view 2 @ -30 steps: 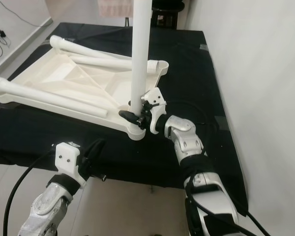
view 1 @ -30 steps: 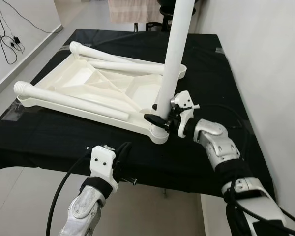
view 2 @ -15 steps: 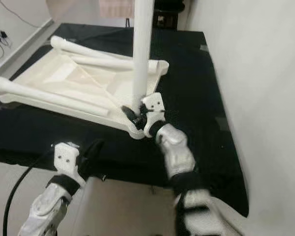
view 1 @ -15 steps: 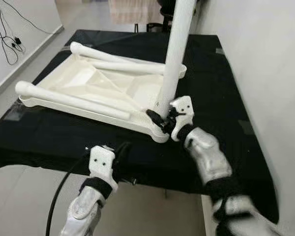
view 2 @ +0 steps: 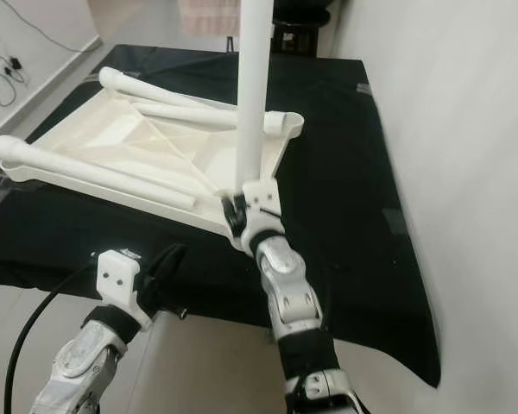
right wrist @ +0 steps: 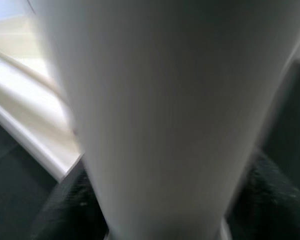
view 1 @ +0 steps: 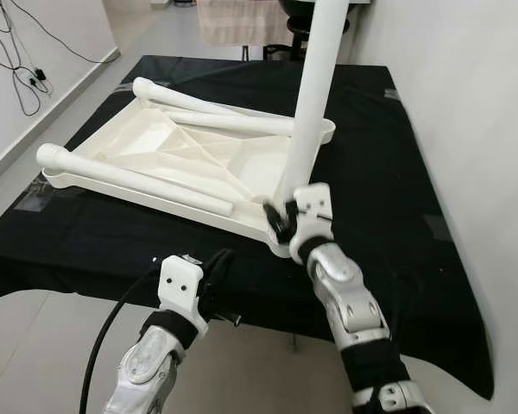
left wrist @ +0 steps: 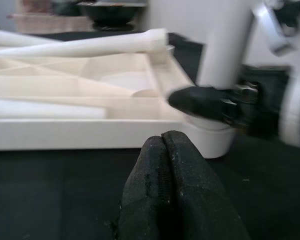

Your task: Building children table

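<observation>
Your right gripper [view 1: 282, 220] clamps the upright white plastic table leg [view 1: 310, 103] at centre frame — likely turning it to screw it into the upturned white tabletop [view 1: 155, 155] corner socket — while your left gripper [left wrist: 177, 192], lower left, idles pinched closed

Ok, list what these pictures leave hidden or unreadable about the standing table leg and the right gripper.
- Upright leg: its top is cut off by the upper edge in both eye views.
- Leg's foot in the tabletop corner socket: covered by the right gripper, so its seating is unreadable.
- Right gripper's fingers: right wrist view is blurred, the leg too close.
</observation>
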Robot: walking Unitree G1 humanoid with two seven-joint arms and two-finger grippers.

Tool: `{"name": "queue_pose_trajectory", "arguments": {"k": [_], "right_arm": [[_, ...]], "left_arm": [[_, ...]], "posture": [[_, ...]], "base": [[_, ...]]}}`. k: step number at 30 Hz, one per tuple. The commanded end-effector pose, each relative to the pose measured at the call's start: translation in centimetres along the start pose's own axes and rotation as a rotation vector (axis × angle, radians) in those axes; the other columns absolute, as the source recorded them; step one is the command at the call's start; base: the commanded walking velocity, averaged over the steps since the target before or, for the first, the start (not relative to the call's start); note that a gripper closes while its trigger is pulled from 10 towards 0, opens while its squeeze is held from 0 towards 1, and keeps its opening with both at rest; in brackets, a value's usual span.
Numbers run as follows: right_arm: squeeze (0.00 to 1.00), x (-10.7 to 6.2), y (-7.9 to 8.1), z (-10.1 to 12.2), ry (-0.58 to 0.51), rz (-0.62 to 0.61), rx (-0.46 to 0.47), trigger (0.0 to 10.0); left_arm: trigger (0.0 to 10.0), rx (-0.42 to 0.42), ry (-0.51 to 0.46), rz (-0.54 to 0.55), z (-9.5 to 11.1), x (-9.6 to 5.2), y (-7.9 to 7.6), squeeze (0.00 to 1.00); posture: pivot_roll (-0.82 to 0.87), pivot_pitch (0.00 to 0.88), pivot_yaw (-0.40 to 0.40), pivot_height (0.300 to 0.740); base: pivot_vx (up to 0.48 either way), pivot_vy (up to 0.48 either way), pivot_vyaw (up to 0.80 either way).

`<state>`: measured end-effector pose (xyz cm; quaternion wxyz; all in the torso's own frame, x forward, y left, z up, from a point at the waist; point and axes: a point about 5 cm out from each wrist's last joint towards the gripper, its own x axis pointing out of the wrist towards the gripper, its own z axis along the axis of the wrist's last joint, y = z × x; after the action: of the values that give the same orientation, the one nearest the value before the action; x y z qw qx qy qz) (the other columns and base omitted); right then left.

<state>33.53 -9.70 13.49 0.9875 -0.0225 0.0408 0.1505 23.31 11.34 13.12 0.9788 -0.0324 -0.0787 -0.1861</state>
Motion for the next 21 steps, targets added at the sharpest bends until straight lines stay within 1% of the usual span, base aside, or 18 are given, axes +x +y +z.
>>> {"name": "queue_pose_trajectory", "arguments": {"k": [1, 2, 3, 4, 6, 7, 8, 9, 10, 11, 12, 13, 14, 17, 20, 21], "right_arm": [[1.00, 0.5, 0.0, 1.2, -0.030, 0.079, 0.024, 10.0], [1.00, 0.5, 0.0, 1.2, -0.030, 0.079, 0.024, 10.0], [1.00, 0.7, -0.2, 1.9, -0.053, 0.120, 0.030, 10.0], [0.00, 1.0, -0.4, 2.8, -0.075, 0.192, 0.030, 10.0], [0.00, 1.0, -0.4, 2.8, -0.075, 0.192, 0.030, 10.0], [0.00, 1.2, -1.2, 3.7, -0.075, 0.361, -0.028, 10.0], [0.00, 1.2, -1.6, 3.9, -0.066, 0.439, -0.043, 10.0], [0.00, 1.1, -1.8, 3.9, -0.059, 0.481, -0.050, 10.0], [0.00, 1.1, -1.8, 3.9, -0.059, 0.481, -0.050, 10.0], [0.00, 1.1, -2.1, 4.0, -0.057, 0.536, -0.070, 10.0], [0.00, 1.1, -2.1, 4.0, -0.057, 0.536, -0.070, 10.0], [0.00, 1.0, -2.4, 4.2, -0.055, 0.611, -0.092, 10.0], [0.00, 1.1, -2.7, 4.3, -0.043, 0.657, -0.106, 10.0], [0.00, 1.4, -3.1, 4.3, -0.023, 0.694, -0.121, 10.0], [0.00, 1.7, -3.4, 4.4, -0.018, 0.701, -0.111, 10.0], [0.00, 1.7, -3.5, 4.4, -0.019, 0.702, -0.107, 0.0]], "left_arm": [[10.0, -0.011, 0.020, 0.001, -0.4, -0.2, 0.1, 0.00], [10.0, -0.011, 0.020, 0.001, -0.4, -0.2, 0.1, 0.00], [10.0, -0.012, 0.021, 0.000, -0.4, -0.1, 0.1, 0.00], [10.0, -0.013, 0.021, -0.001, -0.5, -0.1, 0.1, 0.00], [10.0, -0.013, 0.021, -0.001, -0.5, -0.1, 0.1, 0.00], [10.0, -0.014, 0.020, 0.000, -0.5, -0.1, 0.0, 0.00], [10.0, -0.014, 0.020, 0.000, -0.5, 0.0, 0.0, 0.00], [10.0, -0.014, 0.020, 0.000, -0.5, 0.0, -0.1, 0.00], [10.0, -0.014, 0.020, 0.000, -0.5, 0.0, -0.1, 0.00], [10.0, -0.014, 0.019, 0.001, -0.5, 0.0, -0.1, 0.00], [10.0, -0.014, 0.019, 0.001, -0.5, 0.0, -0.1, 0.00], [10.0, -0.014, 0.019, 0.001, -0.5, 0.0, -0.1, 0.00], [10.0, -0.014, 0.019, 0.002, -0.5, 0.0, -0.1, 0.00], [10.0, -0.014, 0.019, 0.003, -0.6, -0.1, -0.2, 0.00], [10.0, -0.014, 0.019, 0.002, -0.6, -0.1, -0.2, 0.00], [10.0, -0.014, 0.019, 0.002, -0.6, -0.1, -0.2, 0.00]], "posture": [[0.11, 0.122, -0.009, 0.740], [0.11, 0.122, -0.009, 0.740], [0.11, 0.122, -0.009, 0.740], [0.11, 0.120, -0.012, 0.740], [0.11, 0.120, -0.012, 0.740], [0.12, 0.119, -0.016, 0.740], [0.12, 0.119, -0.016, 0.740], [0.12, 0.119, -0.016, 0.740], [0.12, 0.119, -0.016, 0.740], [0.12, 0.117, -0.020, 0.740], [0.12, 0.117, -0.020, 0.740], [0.12, 0.116, -0.021, 0.740], [0.12, 0.116, -0.021, 0.740], [0.12, 0.115, -0.021, 0.740], [0.12, 0.114, -0.021, 0.740], [0.13, 0.114, -0.020, 0.740]], "base": [[0.000, 0.000, 0.00], [0.000, 0.000, 0.00], [0.000, 0.000, 0.00], [0.000, 0.000, 0.00], [0.000, 0.000, 0.00], [0.000, 0.000, 0.00], [0.000, 0.000, 0.00], [0.000, 0.000, 0.00], [0.000, 0.000, 0.00], [0.000, 0.000, 0.00], [0.000, 0.000, 0.00], [0.000, 0.000, 0.00], [0.000, 0.000, 0.00], [0.000, 0.000, 0.00], [0.000, 0.000, 0.00], [0.000, 0.000, 0.00]]}}
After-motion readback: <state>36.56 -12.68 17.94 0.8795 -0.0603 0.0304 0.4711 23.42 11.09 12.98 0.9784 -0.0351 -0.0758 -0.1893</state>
